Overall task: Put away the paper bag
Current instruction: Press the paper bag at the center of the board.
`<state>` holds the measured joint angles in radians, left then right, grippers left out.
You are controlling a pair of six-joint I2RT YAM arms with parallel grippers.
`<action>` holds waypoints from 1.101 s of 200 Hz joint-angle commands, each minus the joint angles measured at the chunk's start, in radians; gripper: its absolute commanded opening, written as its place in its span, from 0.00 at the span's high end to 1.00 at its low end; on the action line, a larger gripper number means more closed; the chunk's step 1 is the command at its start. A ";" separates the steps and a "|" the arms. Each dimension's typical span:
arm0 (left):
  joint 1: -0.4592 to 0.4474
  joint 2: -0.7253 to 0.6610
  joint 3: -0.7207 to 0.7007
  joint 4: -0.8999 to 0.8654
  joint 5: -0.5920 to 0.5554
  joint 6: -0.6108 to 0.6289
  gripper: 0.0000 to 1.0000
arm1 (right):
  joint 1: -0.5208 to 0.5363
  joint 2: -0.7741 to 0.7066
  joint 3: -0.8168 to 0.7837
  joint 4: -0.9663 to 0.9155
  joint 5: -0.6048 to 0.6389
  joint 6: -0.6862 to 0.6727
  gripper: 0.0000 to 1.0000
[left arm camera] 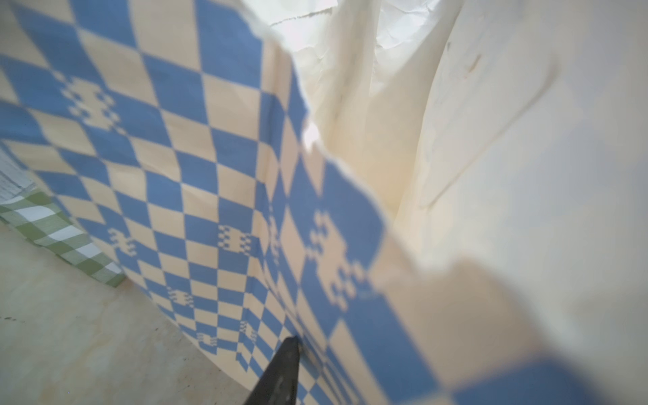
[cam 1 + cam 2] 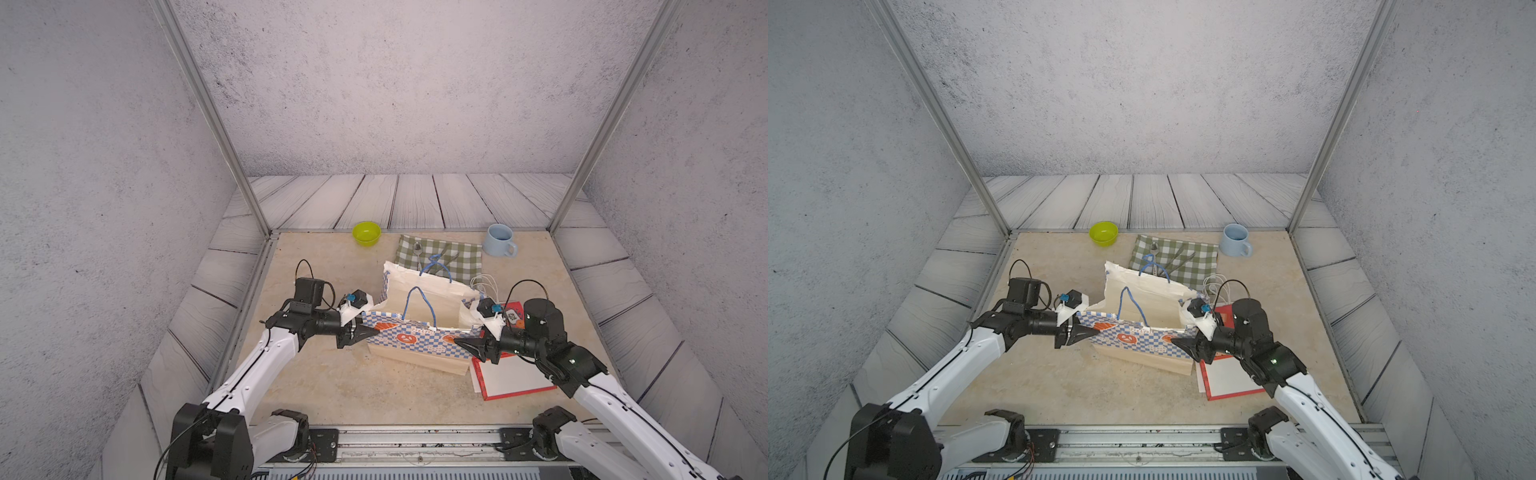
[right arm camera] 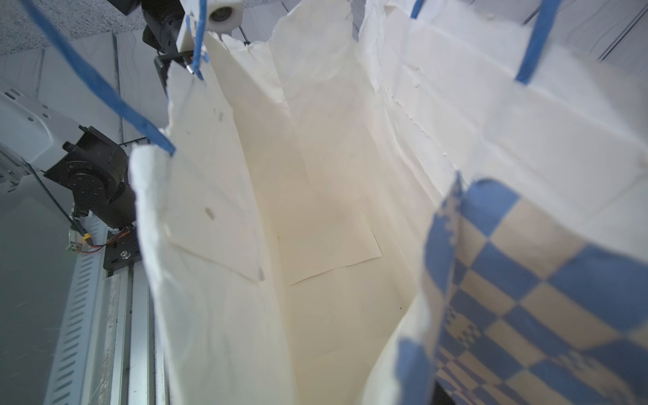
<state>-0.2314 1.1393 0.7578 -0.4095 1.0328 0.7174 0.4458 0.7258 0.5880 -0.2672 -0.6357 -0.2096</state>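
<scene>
The paper bag (image 2: 419,341) (image 2: 1138,341), cream with a blue check band and blue cord handles, stands open in the middle of the table in both top views. My left gripper (image 2: 368,331) (image 2: 1090,331) is at the bag's left end, part open around the paper there. In the left wrist view one black finger (image 1: 284,364) presses the checked outer wall (image 1: 175,175); the other is hidden behind paper. My right gripper (image 2: 467,344) (image 2: 1183,344) is at the bag's right front corner. The right wrist view looks into the bag's interior (image 3: 315,210), and paper hides the jaws.
A flat red-and-white item (image 2: 513,378) with white cord handles lies under my right arm. Behind the bag lies a green checked cloth (image 2: 461,259) with cutlery on it. A green bowl (image 2: 366,233) and a blue mug (image 2: 498,241) stand at the back edge.
</scene>
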 commanded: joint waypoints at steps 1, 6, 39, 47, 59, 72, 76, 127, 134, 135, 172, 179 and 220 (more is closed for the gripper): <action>0.006 -0.021 -0.008 -0.042 -0.040 0.012 0.60 | -0.002 -0.069 -0.049 -0.073 0.061 0.035 0.35; 0.006 -0.025 -0.013 -0.041 -0.043 0.010 0.60 | -0.003 -0.083 -0.062 -0.073 0.069 0.041 0.36; 0.007 -0.037 -0.037 -0.016 -0.067 -0.014 0.60 | -0.003 -0.139 -0.127 -0.015 0.113 0.114 0.36; 0.006 -0.038 -0.038 -0.009 -0.069 -0.020 0.57 | -0.004 -0.137 -0.135 -0.003 0.107 0.121 0.36; 0.006 -0.037 -0.038 -0.003 -0.064 -0.023 0.52 | -0.003 -0.126 -0.137 0.007 0.082 0.122 0.37; 0.006 -0.036 -0.041 0.007 -0.063 -0.029 0.46 | -0.003 -0.104 -0.141 0.020 0.061 0.117 0.42; 0.006 -0.036 -0.041 0.008 -0.063 -0.030 0.45 | -0.002 -0.097 -0.140 0.023 0.055 0.112 0.44; 0.006 -0.032 -0.043 -0.113 -0.147 0.033 0.36 | -0.001 -0.015 -0.142 0.148 0.031 0.135 0.46; 0.006 -0.032 -0.056 -0.106 -0.168 0.037 0.35 | -0.002 -0.001 -0.142 0.160 0.026 0.135 0.46; 0.006 -0.033 -0.057 -0.106 -0.171 0.038 0.35 | -0.002 0.001 -0.142 0.161 0.025 0.134 0.46; 0.006 0.009 -0.052 -0.028 -0.088 -0.004 0.38 | -0.002 0.076 -0.126 0.226 -0.003 0.131 0.48; 0.005 0.025 -0.046 -0.011 -0.065 -0.011 0.40 | -0.001 0.091 -0.120 0.238 -0.011 0.131 0.48; 0.011 0.004 -0.008 -0.017 -0.160 -0.025 0.46 | -0.003 0.088 -0.098 0.243 0.009 0.139 0.49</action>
<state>-0.2295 1.1843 0.7147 -0.4393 0.9276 0.7181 0.4458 0.8379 0.4614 -0.0498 -0.6254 -0.0807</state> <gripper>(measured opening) 0.523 0.508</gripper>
